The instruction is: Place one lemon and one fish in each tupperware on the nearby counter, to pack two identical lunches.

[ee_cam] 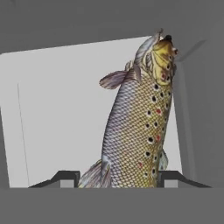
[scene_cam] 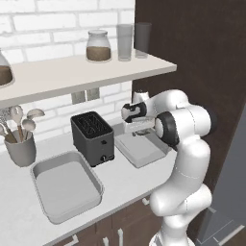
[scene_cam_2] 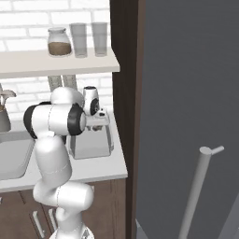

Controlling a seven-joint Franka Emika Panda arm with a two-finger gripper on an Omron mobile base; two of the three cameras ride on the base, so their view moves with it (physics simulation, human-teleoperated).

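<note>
In the hand view a speckled grey-brown fish (ee_cam: pixel 140 118) lies roughly level between my fingertips, and my gripper (ee_cam: pixel 118 177) is around its mid-body. Below it lies the pale floor of a light-grey tupperware (ee_cam: pixel 57 109). From the left base view, my gripper (scene_cam: pixel 137 126) hovers just above the right tupperware (scene_cam: pixel 144 153), which sits on the white counter (scene_cam: pixel 120 175) right of the toaster. A second tupperware (scene_cam: pixel 67 185) lies on the toaster's other side, with nothing in it. The right base view has the gripper (scene_cam_2: pixel 95 122) over the same right tupperware (scene_cam_2: pixel 91 148). Both lemons are out of view.
A black slotted toaster (scene_cam: pixel 92 137) stands between the two trays. A grey utensil holder (scene_cam: pixel 19 148) sits at the far left. The white wall shelf (scene_cam: pixel 81 72) with a jar and glasses overhangs the counter. A dark tall panel (scene_cam_2: pixel 125 84) bounds the counter on the right.
</note>
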